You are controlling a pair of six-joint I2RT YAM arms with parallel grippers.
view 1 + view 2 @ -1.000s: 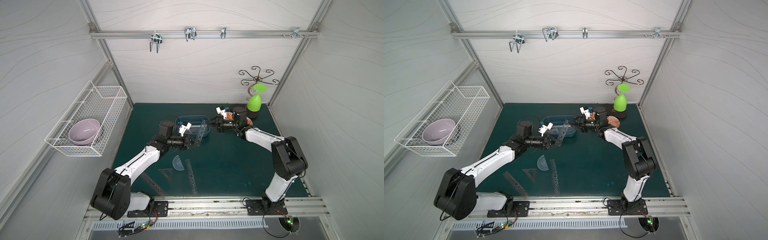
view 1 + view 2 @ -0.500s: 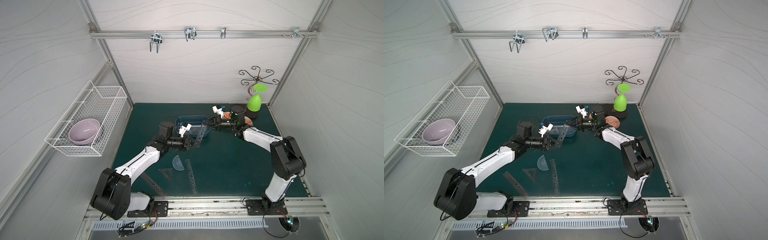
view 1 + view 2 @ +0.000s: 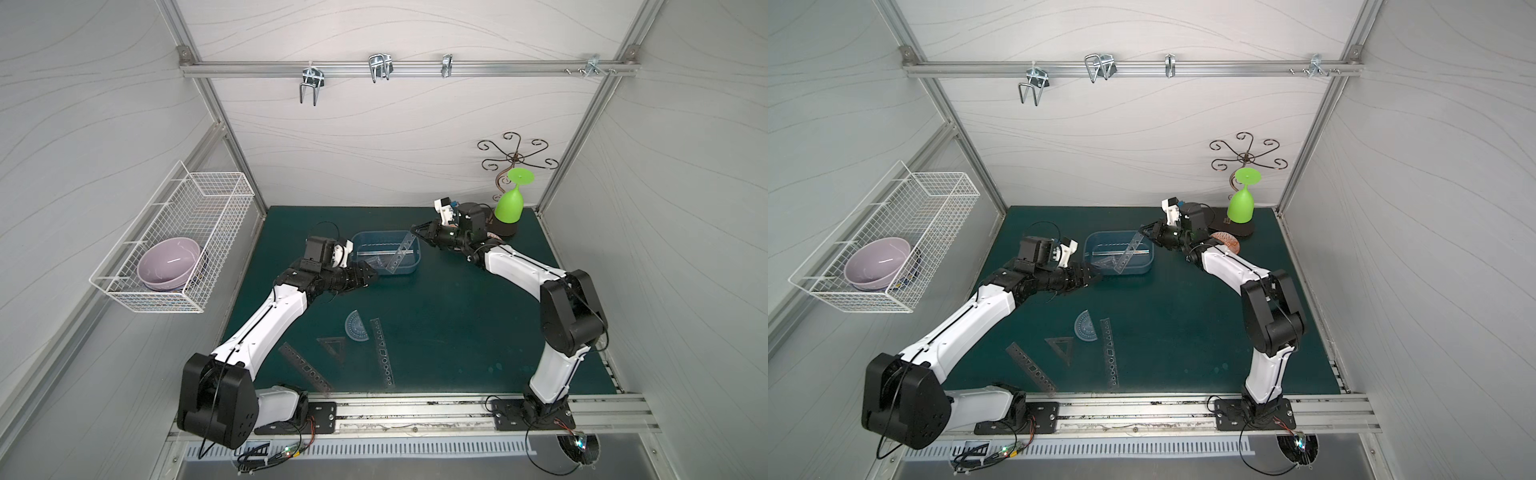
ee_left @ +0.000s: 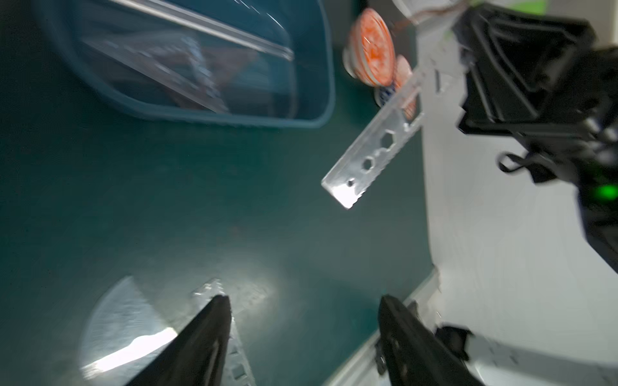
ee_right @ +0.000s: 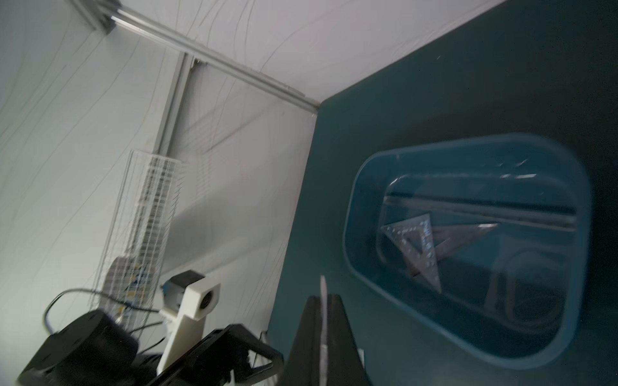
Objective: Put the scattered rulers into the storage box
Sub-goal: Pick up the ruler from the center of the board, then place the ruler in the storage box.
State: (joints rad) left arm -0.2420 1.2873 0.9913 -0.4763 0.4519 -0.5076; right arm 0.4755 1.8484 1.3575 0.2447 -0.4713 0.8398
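The blue-grey storage box (image 3: 376,233) (image 3: 1113,233) (image 5: 351,207) sits at the back middle of the green mat, with a straight ruler (image 5: 485,210) and set squares (image 5: 414,240) lying in it. My right gripper (image 3: 417,232) (image 3: 1144,230) (image 5: 322,300) is shut on one end of a stencil ruler (image 3: 397,255) (image 3: 1126,257) (image 4: 371,147), which slants down over the box. My left gripper (image 3: 370,276) (image 3: 1092,277) (image 4: 302,317) stands open just left of the ruler's low end, holding nothing. A protractor (image 3: 356,328), a set square (image 3: 332,347) and two stencil rulers (image 3: 382,357) (image 3: 305,372) lie on the mat nearer the front.
A white wire basket (image 3: 216,232) on the left wall holds a purple bowl (image 3: 170,266). A green glass (image 3: 510,205) stands upside down on a dark stand at the back right, with orange-patterned bowls beside it, behind my right arm.
My right gripper shut on the far end of the stencil ruler. My left gripper let go of its near end, opened and drew back a little.
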